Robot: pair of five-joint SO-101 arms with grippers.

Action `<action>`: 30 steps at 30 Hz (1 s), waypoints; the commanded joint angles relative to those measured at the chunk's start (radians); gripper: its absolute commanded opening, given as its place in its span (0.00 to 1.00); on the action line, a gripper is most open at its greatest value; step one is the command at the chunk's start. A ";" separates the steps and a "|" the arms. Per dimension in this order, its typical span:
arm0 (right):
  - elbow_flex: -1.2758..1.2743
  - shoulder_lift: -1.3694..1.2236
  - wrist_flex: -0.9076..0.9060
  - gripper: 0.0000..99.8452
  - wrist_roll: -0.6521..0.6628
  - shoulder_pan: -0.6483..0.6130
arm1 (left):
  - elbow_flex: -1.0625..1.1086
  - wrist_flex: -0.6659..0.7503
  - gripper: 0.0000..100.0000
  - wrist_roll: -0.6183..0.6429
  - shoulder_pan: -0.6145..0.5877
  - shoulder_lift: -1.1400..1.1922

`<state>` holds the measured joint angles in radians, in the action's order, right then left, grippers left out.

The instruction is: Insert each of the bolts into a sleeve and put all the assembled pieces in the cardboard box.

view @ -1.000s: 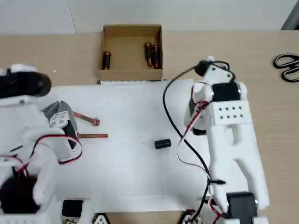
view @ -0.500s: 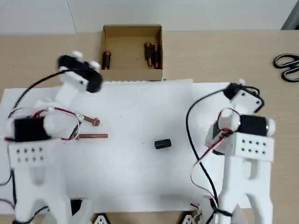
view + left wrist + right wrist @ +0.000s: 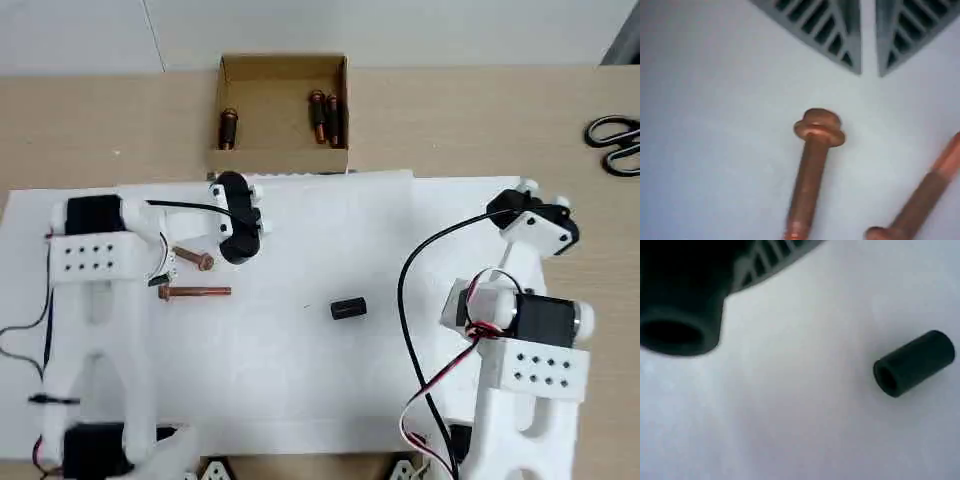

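Bolt (image 3: 812, 165) at nine o'clock lies beneath our parted left gripper (image 3: 868, 67) for pickup; our right gripper (image 3: 725, 285) clamps a sleeve (image 3: 677, 315), ready.

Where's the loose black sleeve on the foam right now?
In the high view, the black sleeve lies on its side near the middle of the white foam sheet, between the two arms. It is to the right of the longer bolt and touches nothing.

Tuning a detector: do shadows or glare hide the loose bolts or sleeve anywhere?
High view: even light, sleeve and long bolt stand out on the mat. Left wrist view: short bolt casts only a faint shadow. Right wrist view: no glare; sleeve's bore dark.
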<state>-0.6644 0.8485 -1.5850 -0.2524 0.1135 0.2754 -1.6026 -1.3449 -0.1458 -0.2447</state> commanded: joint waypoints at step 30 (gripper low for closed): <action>0.005 0.015 0.028 0.00 0.011 0.004 | -0.047 0.433 0.07 -0.489 0.012 0.408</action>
<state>-0.6644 0.8516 -1.5758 -0.2509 0.1135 0.2754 -1.2098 -1.3556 -0.1473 0.1573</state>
